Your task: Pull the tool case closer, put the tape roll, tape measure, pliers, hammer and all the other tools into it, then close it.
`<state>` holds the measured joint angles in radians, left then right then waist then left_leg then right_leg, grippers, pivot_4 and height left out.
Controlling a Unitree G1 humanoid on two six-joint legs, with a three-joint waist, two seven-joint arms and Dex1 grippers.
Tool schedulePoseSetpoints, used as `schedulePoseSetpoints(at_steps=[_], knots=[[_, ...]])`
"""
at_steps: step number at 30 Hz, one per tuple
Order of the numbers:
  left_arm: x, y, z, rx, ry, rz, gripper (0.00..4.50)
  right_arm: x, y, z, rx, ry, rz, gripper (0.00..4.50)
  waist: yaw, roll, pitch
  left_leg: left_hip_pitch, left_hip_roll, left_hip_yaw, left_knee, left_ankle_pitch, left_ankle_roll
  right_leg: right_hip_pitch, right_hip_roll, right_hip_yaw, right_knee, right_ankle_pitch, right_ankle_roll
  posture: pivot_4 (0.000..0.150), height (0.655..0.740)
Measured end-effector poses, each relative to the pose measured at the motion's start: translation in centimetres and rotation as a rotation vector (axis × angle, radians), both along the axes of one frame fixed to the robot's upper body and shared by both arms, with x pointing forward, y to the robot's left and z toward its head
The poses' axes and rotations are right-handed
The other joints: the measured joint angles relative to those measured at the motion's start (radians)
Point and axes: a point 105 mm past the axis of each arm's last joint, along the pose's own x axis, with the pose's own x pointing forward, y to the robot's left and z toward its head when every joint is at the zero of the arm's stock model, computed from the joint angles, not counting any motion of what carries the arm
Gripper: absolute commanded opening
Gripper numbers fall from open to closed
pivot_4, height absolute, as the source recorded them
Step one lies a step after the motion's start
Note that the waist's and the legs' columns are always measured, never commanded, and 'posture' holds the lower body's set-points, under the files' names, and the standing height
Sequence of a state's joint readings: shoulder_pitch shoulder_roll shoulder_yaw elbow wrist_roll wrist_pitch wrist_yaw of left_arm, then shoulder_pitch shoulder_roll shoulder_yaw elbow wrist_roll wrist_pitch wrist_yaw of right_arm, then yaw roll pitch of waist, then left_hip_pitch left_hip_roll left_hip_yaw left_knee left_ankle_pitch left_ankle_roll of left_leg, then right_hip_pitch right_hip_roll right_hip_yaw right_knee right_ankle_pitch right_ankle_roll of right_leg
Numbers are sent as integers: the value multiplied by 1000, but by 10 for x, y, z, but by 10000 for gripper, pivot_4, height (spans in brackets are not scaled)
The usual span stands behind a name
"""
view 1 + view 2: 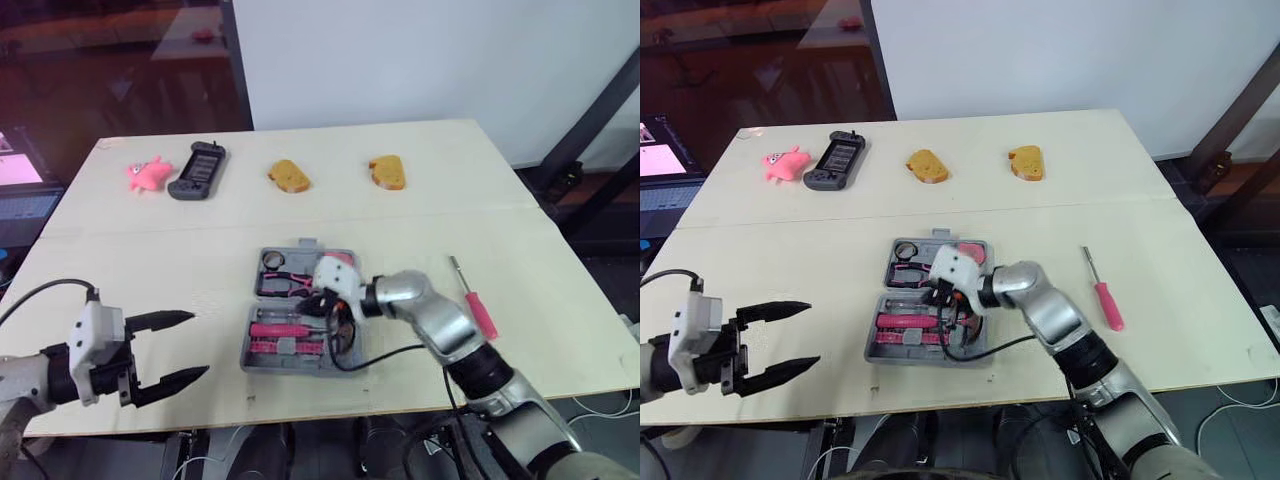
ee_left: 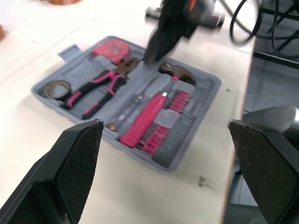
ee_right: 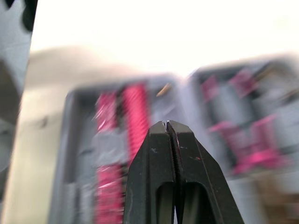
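While the screwdriver [image 1: 472, 298] lies loose on the surface, right of the tool case [image 1: 285, 365] by the front edge, expect it light, stiff, prone to roll | hold: pink handle | right pincer [image 3: 167, 125]: pressed closed, empty, over the case | left pincer [image 1: 198, 345]: spread wide, empty, front-left corner

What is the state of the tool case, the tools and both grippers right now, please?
tool case: open, lying flat on the table
tape roll: in the case
pliers: in the case
tape measure: in the case
hammer: in the case
screwdriver: on the table, outside the case
left gripper: open, empty
right gripper: shut, empty, above the case
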<state>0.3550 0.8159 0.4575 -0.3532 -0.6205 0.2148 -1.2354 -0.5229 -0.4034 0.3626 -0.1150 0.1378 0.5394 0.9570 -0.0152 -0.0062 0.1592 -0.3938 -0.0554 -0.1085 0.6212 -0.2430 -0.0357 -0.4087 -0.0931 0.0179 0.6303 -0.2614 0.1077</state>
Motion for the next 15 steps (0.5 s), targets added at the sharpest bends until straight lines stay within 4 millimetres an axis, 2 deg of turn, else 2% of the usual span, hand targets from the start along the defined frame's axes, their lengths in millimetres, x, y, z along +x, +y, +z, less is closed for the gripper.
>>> schedulePoseSetpoints(at_steps=[1,3,6,8,11,15], knots=[[3,1,1,-3,-6,6,45000,0,-9,8,31,-10,-17,8627,1,-1,1,0,0,0,0,0,0,0,0,0,-1,-1,-2,1500,7400],[6,7,0,-12,2,29,45000,-1,-34,15,71,-23,-68,18138,6,-1,3,0,0,0,0,0,0,1,-2,-1,-2,-2,-2,1500,7400],[9,21,-8,-16,30,84,45000,-3,-86,7,62,-28,-198,33400,8,-2,5,0,-2,1,0,0,0,2,-4,-2,-3,-2,-2,1500,7400],[11,30,-12,-11,33,117,45000,-6,-112,4,56,-46,-266,44492,4,-4,7,0,-2,1,0,0,0,2,-4,-1,-3,-2,-2,1500,7400],[13,49,-12,-5,5,180,45000,-20,-155,-6,27,-62,-376,44864,4,-5,8,0,0,1,0,0,0,2,-4,-1,-2,-2,-2,1500,7400],[4,82,-26,17,29,296,45000,-41,-214,-21,14,-73,-563,44864,2,-4,9,1,0,3,-1,0,0,2,-4,0,-2,-2,-3,1500,7400]])
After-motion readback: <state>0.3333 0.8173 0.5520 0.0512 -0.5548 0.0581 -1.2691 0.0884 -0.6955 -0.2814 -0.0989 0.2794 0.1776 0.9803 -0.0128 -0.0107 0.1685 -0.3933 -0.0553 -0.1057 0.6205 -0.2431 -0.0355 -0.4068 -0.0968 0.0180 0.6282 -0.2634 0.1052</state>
